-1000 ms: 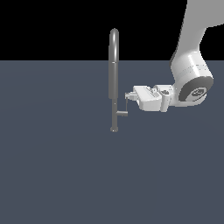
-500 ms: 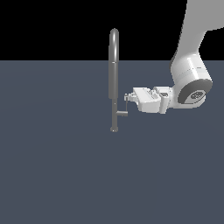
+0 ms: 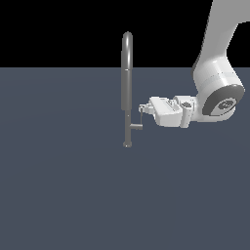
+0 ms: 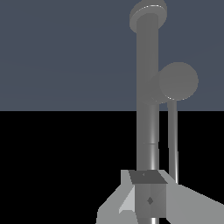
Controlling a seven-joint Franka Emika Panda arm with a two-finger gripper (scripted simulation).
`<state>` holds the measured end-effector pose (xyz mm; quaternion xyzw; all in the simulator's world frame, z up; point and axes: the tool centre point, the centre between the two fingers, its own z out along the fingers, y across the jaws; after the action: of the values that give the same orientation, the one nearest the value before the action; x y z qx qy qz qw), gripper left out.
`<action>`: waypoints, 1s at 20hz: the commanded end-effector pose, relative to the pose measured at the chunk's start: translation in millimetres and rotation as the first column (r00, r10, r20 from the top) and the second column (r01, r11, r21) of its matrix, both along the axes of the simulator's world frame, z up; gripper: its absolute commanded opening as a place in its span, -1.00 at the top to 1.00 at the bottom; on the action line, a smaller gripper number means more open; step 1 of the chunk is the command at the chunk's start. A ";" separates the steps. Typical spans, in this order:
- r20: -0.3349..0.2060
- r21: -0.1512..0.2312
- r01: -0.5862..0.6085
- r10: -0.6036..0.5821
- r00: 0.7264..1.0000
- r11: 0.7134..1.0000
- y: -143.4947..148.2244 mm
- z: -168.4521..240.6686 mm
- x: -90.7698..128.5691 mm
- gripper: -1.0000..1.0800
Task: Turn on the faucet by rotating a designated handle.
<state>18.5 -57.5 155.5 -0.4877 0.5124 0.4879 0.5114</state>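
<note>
Faucet [image 3: 127, 88] stands upright near the middle of the flat slate-grey floor [image 3: 58, 195], a slim grey gooseneck with its arch at the top, a thicker sleeve above, a thin stem below and a small round base. Low on that stem a short stub sticks out toward the exterior view's right, and from its end the handle [image 3: 141, 117], a thin grey lever, rises upright.

Just beside it, on the exterior view's right, the gripper [image 3: 143, 109] reaches in sideways, level with the floor, its fingertips right at the upper end of the lever. From where I stand I cannot tell how far apart the fingers are, nor whether they actually pinch the lever or only touch it. In the wrist view the faucet [image 4: 148, 87] appears upside down, its base at the top, with one finger pad [image 4: 149, 199] showing in front of it.

Behind the gripper the white arm [image 3: 215, 73] bends up and out of the frame at the exterior view's upper right.
</note>
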 end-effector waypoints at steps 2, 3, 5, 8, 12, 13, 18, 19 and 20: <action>0.000 0.001 -0.001 0.001 1.000 1.000 0.4 3.0 -7.4 1.00; 0.001 -0.002 0.002 -0.002 1.000 1.000 0.2 0.8 -3.6 1.00; 0.001 -0.001 0.001 -0.001 1.000 1.000 0.5 0.5 -10.0 1.00; 0.000 -0.001 0.001 -0.001 1.000 1.000 0.9 0.0 -19.8 1.00; 0.000 0.000 0.000 0.000 1.000 1.000 1.7 -0.7 -33.2 1.00; 0.000 0.000 0.000 0.000 1.000 1.000 1.7 -0.9 -36.7 1.00; 0.010 -0.003 0.002 -0.002 1.000 1.000 2.1 -2.9 -40.2 1.00; 0.009 -0.003 0.002 -0.002 1.000 1.000 2.3 -5.6 -44.4 1.00; 0.007 -0.002 0.001 -0.001 1.000 1.000 2.5 -8.3 -48.6 1.00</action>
<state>-20.2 -55.5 154.6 -0.4932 0.5098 0.4801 0.5161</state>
